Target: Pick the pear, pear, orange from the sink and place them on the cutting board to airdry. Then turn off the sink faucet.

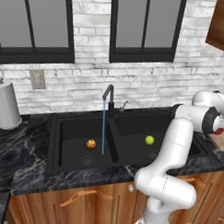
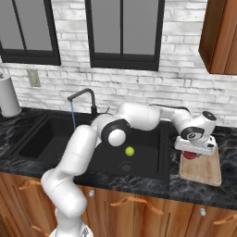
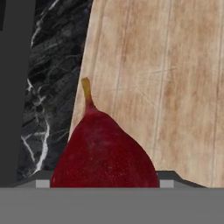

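The claw (image 2: 191,154) is clamped on the red pear (image 3: 104,151) just above the cutting board (image 2: 203,169); lower it gently onto bare wood, then release, leaving room for 2 more fruits

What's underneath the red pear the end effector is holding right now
The wooden cutting board lies beneath the red pear, near its edge by the dark marble counter. The pear hides the spot right below it, so contact with the board can't be judged.
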You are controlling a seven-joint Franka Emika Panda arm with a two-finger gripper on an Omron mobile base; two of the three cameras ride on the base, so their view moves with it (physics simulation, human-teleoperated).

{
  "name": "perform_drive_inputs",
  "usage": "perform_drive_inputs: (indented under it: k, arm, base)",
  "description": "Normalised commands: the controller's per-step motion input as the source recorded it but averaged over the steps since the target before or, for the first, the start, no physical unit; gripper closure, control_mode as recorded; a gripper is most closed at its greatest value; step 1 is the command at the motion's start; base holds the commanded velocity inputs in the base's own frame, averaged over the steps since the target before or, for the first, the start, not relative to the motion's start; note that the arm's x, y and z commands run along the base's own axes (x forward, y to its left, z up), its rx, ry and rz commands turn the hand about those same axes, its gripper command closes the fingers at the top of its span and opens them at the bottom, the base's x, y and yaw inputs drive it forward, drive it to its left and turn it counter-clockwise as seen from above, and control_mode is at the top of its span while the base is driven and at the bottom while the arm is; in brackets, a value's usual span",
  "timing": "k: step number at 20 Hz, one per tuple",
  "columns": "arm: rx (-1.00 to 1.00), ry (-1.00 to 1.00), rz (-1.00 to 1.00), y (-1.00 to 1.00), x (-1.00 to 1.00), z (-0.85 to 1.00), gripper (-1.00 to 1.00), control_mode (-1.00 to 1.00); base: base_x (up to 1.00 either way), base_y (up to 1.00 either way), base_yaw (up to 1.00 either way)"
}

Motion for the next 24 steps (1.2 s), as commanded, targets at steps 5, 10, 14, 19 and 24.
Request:
perform_drive_inputs:
  k: [5,10,14,19,24]
  arm:
    - [0.00,0.00,0.02,0.00,0.07,-0.19,-1.00,-1.00]
    - [0.00,-0.05,0.01,0.01,-0.05,0.14,-1.00,-1.00]
    - [0.00,-0.10,0.01,0.07,-0.15,0.23,-1.00,-1.00]
    - [0.00,-0.04,0.01,0.23,-0.10,0.17,-1.00,-1.00]
    - [0.00,-0.12,0.00,0.53,-0.56,0.54,-1.00,-1.00]
  base:
    - [0.00,0.00,0.00]
    - [0.00,0.00,0.00]
    - [0.00,0.00,0.00]
    - [0.00,0.00,0.00]
    - [0.00,0.00,0.00]
